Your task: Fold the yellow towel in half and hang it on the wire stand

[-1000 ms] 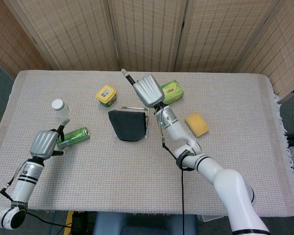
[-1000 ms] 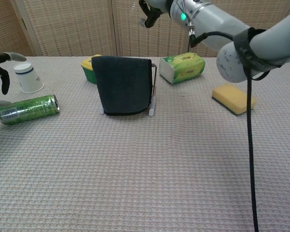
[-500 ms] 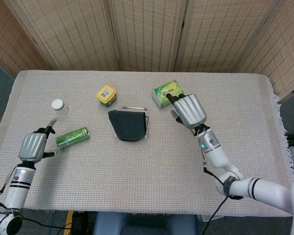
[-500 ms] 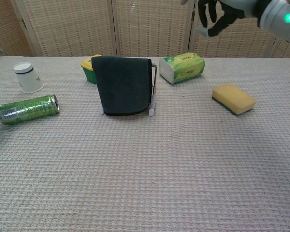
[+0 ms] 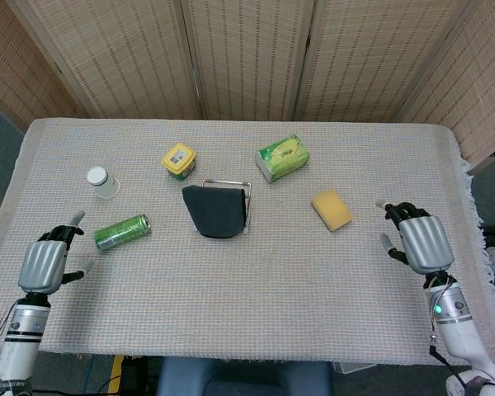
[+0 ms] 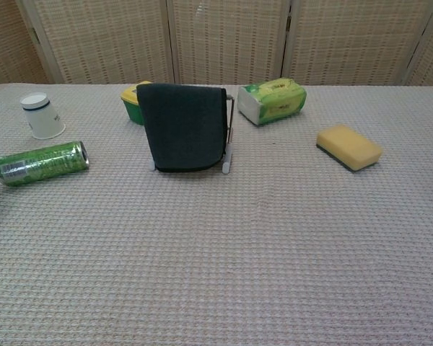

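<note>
dark towel point(image 6: 185, 127) hangs folded over the wire stand point(image 6: 229, 137), mid surface point(image 6: 238, 252) (it looks dark grey/navy here, not yellow). the stand's metal frame shows at the towel's right edge in chest view and as a thin loop behind it in head view.

containers: yellow-lidded green tub point(image 5: 178, 160) sits just behind-left of the stand, lid on, contents hidden. white paper cup point(image 6: 42, 115) w/ a dark band stands near the left edge, looks upside down, so inside can't be seen. green can point(image 6: 42, 163) lies on its side just in front of the cup, apart from it. green tissue pack point(image 6: 272, 101) sits behind-right of the stand, sealed as far as visible. yellow sponge point(image 6: 349, 146) lies further right, flat on the surface, by itself.

left hand point(image 5: 44, 263) is at the near left edge, seen in head view only, fingers point(image 5: 76, 217) spread apart, holding nothing, close to the can but not touching. right hand point(image 5: 420, 243) is at the near right edge, also head view only, fingers point(image 5: 389, 208) apart & empty, well apart from the sponge. both are well apart from towel and stand.
</note>
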You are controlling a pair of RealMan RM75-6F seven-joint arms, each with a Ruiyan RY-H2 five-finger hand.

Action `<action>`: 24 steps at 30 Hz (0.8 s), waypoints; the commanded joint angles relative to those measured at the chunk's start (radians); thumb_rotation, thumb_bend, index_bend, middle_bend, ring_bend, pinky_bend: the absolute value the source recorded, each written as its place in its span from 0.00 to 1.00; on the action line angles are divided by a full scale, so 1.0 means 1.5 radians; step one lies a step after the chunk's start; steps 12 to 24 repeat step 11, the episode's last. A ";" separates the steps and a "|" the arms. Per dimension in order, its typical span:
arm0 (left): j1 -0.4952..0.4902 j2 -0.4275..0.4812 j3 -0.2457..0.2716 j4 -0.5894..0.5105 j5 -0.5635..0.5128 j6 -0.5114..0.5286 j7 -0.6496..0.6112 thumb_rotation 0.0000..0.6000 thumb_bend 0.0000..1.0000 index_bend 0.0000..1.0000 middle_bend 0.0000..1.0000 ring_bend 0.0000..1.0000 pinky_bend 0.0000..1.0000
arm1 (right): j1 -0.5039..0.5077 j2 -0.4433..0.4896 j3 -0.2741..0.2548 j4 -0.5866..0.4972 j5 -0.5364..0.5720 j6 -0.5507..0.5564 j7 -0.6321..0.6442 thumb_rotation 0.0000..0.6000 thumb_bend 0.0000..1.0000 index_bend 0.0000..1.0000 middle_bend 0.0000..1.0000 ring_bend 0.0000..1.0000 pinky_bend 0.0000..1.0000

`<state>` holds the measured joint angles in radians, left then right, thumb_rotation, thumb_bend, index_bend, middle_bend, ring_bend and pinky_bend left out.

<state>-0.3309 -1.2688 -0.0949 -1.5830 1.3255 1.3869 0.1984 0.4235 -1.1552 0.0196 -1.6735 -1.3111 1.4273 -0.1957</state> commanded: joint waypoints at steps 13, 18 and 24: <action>0.074 0.009 0.052 -0.087 0.071 0.086 0.063 1.00 0.26 0.03 0.36 0.29 0.36 | -0.126 0.042 -0.044 -0.031 -0.030 0.055 0.073 1.00 0.41 0.22 0.36 0.26 0.36; 0.074 0.009 0.052 -0.087 0.071 0.086 0.063 1.00 0.26 0.03 0.36 0.29 0.36 | -0.126 0.042 -0.044 -0.031 -0.030 0.055 0.073 1.00 0.41 0.22 0.36 0.26 0.36; 0.074 0.009 0.052 -0.087 0.071 0.086 0.063 1.00 0.26 0.03 0.36 0.29 0.36 | -0.126 0.042 -0.044 -0.031 -0.030 0.055 0.073 1.00 0.41 0.22 0.36 0.26 0.36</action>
